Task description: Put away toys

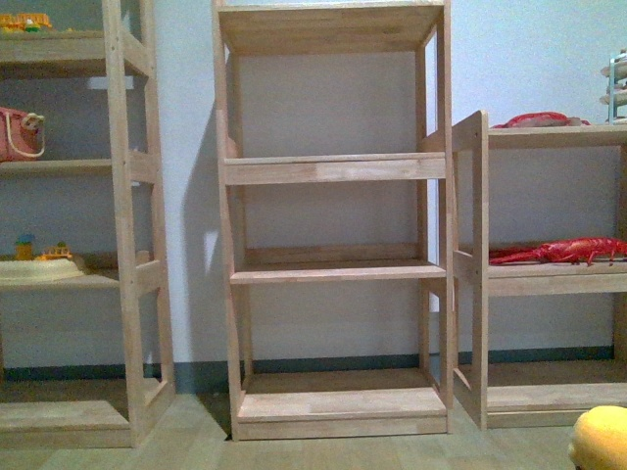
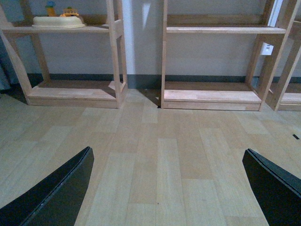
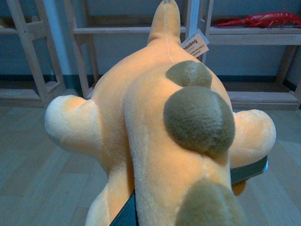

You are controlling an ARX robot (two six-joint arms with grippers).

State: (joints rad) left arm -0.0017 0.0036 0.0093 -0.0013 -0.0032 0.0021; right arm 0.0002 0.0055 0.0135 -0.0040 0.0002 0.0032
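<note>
The right end effector point(image 3: 188, 195) gripped the soft orange-yellow plush animal point(image 3: 141, 122) with olive-brown back spots above the pale wood-plank floor point(image 2: 155, 155), facing the wooden shelf units point(image 1: 333, 264), while the left end effector point(image 2: 162, 188) hung wide open.

I am holding my left claw point(image 2: 168, 150) wide open, its two black fingers point(image 2: 56, 195) jutting in with nothing between them. I am looking across a pale wood-plank floor point(image 2: 155, 183) toward a wall with a dark skirting point(image 2: 141, 80). Three wooden shelf units are standing against it. The left unit point(image 2: 101, 29) is carrying a cream oval tray point(image 2: 59, 21) with small colourful toy pieces point(image 2: 51, 7) on top, and the neighbouring unit point(image 2: 211, 95) is showing bare boards. A white socket point(image 2: 268, 49) is sitting just beside its far post.
</note>
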